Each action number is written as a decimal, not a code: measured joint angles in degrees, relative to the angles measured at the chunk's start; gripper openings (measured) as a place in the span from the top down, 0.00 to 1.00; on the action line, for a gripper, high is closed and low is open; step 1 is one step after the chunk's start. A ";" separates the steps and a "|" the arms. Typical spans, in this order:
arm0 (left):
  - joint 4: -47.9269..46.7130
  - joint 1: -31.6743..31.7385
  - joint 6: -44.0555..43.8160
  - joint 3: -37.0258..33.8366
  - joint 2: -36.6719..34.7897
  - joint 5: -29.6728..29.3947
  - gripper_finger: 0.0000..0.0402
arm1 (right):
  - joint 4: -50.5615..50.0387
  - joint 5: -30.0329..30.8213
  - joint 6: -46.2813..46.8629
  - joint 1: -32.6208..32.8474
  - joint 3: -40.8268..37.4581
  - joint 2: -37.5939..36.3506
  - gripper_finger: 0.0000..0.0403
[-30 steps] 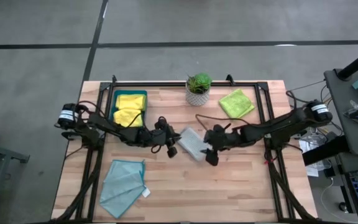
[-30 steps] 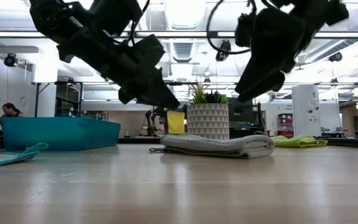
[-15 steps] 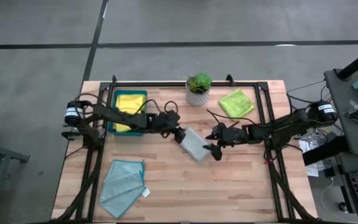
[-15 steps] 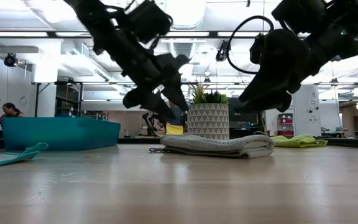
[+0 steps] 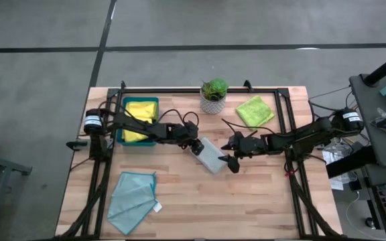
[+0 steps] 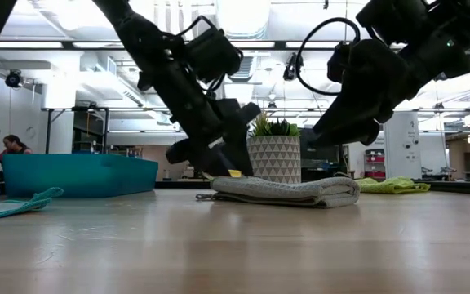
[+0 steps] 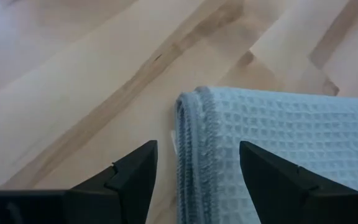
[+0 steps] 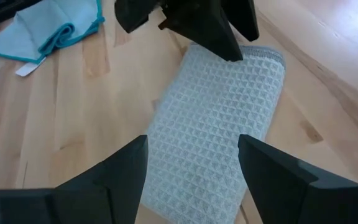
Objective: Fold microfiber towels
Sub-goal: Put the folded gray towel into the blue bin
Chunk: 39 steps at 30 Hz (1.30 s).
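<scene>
Waffle-weave pale grey towel (image 5: 209,155) folded oblong, left claw (image 7: 194,165) spread over its stitched corner, right claw (image 8: 191,158) wide, seemingly hovering.

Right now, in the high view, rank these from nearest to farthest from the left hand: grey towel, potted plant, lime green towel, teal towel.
Measured from the left hand:
1. Grey towel, right beside it.
2. Potted plant, at the back edge.
3. Lime green towel, back right.
4. Teal towel, front left.

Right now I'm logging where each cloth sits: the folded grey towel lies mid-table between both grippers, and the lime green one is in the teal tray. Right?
Not quite. The tray holds yellow towels; the high view shows the lime green towel flat on the table beside the potted plant. The grey towel does lie between the left gripper and right gripper.
</scene>
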 joint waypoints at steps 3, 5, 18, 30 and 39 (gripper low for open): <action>1.01 -0.16 -0.14 -0.04 0.66 1.65 0.47 | 0.07 0.00 -0.11 0.00 -0.06 0.01 0.41; 2.83 -0.48 -0.58 0.05 1.50 2.37 0.47 | 0.05 0.00 -0.10 0.00 -0.08 0.01 0.41; 4.85 -3.03 -0.94 0.85 4.99 4.57 0.59 | -0.09 0.00 0.56 0.00 -0.24 0.95 0.41; 5.65 -4.38 1.36 0.74 5.06 4.98 0.96 | 0.02 0.01 0.57 0.00 -0.24 1.04 0.41; 4.48 -5.10 2.52 0.55 1.23 4.05 0.97 | -0.06 0.00 0.58 0.02 -0.24 1.04 0.41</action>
